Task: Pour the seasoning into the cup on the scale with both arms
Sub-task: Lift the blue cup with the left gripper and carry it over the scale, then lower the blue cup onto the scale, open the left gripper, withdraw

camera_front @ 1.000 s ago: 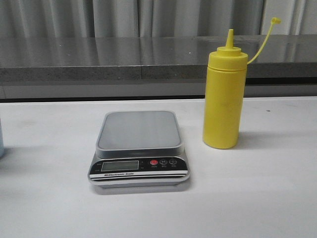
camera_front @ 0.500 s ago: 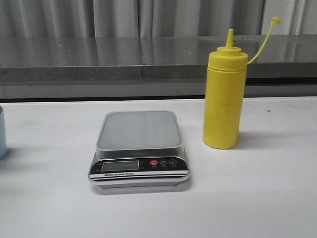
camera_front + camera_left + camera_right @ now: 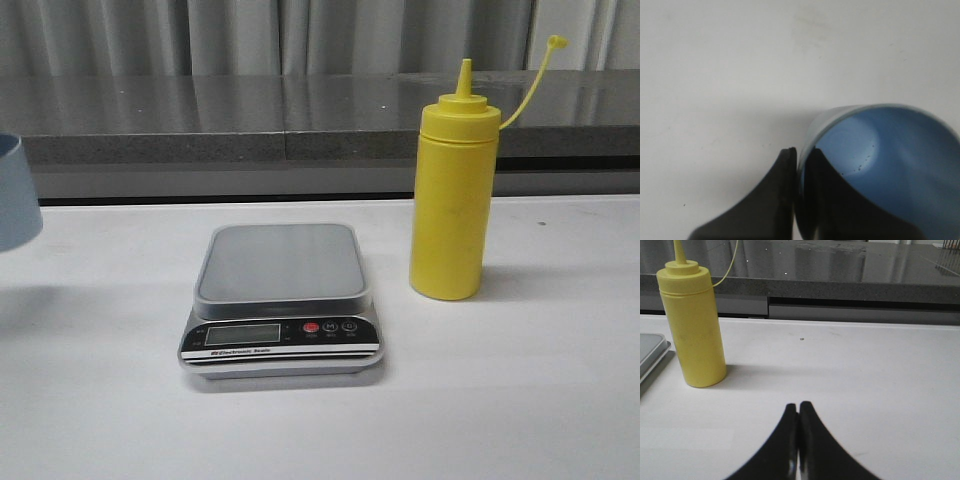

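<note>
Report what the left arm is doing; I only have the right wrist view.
Observer: The left fingers pinch the cup by its rim, one inside and one outside.
Operator: Say where the cup is.
Observer: At the front view's left edge, left of the scale, seemingly off the table.
Operator: Check the scale's platform.
Observer: Nothing stands on it.
</note>
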Robot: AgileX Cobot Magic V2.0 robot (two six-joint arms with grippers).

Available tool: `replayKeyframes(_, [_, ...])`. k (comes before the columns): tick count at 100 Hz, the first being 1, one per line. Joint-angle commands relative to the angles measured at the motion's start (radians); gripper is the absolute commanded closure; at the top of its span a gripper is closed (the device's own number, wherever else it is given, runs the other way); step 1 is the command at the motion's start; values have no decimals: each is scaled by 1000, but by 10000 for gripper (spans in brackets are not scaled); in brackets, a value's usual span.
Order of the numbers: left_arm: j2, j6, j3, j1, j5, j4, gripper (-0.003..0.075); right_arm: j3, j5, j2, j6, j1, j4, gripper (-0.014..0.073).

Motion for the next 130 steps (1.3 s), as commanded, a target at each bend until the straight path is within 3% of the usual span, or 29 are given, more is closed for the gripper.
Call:
replayKeyframes(1, [-52, 28, -109, -24, 70, -46, 740, -21, -81, -19, -1, -8, -8, 661])
replayKeyframes(32, [-36, 34, -296, -218, 160, -46, 740, -21, -81, -19, -1, -8, -8, 661])
replayKeyframes(70, [187, 19, -487, -449, 182, -46, 740, -21, -81, -19, -1, -8, -8, 661])
replayKeyframes(96, [322, 19, -587, -509, 238, -37, 740, -21, -81, -19, -1, -8, -8, 661])
replayKeyframes(130, [363, 19, -591, -512, 263, 9, 740, -21, -81, -19, -1, -8, -8, 661])
